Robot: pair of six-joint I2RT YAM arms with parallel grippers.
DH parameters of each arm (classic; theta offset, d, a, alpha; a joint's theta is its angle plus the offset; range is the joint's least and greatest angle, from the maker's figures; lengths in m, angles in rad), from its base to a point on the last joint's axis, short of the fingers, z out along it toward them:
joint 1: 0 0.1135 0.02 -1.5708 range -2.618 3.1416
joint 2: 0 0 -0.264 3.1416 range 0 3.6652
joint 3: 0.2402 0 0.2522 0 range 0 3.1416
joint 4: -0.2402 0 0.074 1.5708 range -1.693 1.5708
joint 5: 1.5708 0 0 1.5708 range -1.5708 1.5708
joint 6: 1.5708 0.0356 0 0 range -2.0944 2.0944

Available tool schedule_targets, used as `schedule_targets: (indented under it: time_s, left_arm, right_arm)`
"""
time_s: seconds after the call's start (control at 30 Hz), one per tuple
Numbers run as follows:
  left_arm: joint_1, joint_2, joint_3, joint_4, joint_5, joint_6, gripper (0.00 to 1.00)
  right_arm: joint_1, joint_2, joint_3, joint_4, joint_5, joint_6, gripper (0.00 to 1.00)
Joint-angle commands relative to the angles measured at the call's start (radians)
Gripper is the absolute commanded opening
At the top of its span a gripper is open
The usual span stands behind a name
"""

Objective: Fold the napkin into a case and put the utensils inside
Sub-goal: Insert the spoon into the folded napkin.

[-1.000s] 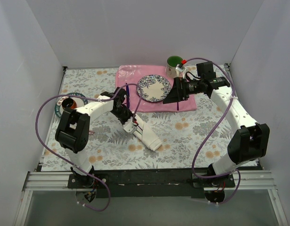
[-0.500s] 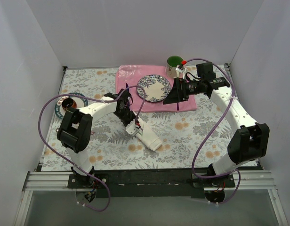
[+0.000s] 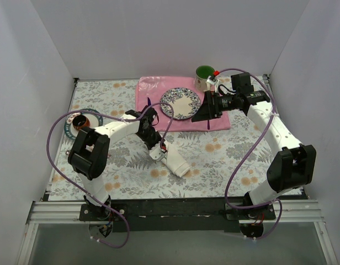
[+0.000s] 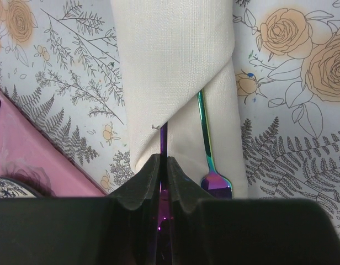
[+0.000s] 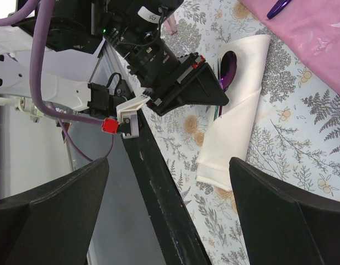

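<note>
Left end effector (image 4: 164, 165) pinches a purple utensil (image 4: 164, 138) at the mouth of the case (image 4: 170, 66) on the counter (image 3: 225, 160) — an iridescent utensil (image 4: 207, 138) lies tucked inside. Right end effector (image 3: 203, 114) gapes wide — holding nothing.

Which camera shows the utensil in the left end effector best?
Left wrist: the purple utensil sits pinched in the left end effector, running under the case fold. Top external makes it too small to tell; right wrist hides the grip.
</note>
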Motion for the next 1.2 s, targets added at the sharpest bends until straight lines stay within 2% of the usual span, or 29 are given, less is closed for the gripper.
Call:
schedule_targets:
  time_s: [0.0, 0.17, 0.57, 0.67, 0.73, 0.83, 1.17]
  left_arm:
    - [-0.011, -0.001, -0.002, -0.005, 0.049, 0.370, 0.02]
    - [-0.016, -0.001, -0.004, -0.003, 0.052, 0.370, 0.05]
    - [-0.020, 0.010, -0.004, -0.015, 0.035, 0.367, 0.05]
    - [-0.022, 0.013, -0.002, -0.012, 0.029, 0.358, 0.13]
    - [-0.020, 0.014, -0.001, -0.009, 0.031, 0.353, 0.22]
    - [-0.022, 0.016, 0.013, -0.020, 0.028, 0.355, 0.26]
    - [-0.019, -0.041, 0.099, -0.109, -0.025, 0.327, 0.29]
  right_arm:
    - [-0.006, -0.030, 0.007, 0.028, -0.031, -0.002, 0.99]
    - [-0.009, -0.029, 0.008, 0.029, -0.032, -0.001, 0.99]
    - [-0.012, -0.024, 0.011, 0.031, -0.034, -0.002, 0.99]
    - [-0.013, -0.023, 0.013, 0.029, -0.035, -0.002, 0.99]
    - [-0.013, -0.024, 0.013, 0.029, -0.037, -0.001, 0.99]
    - [-0.015, -0.023, 0.017, 0.028, -0.035, -0.002, 0.99]
    - [-0.016, -0.024, 0.037, 0.028, -0.034, -0.002, 0.99]
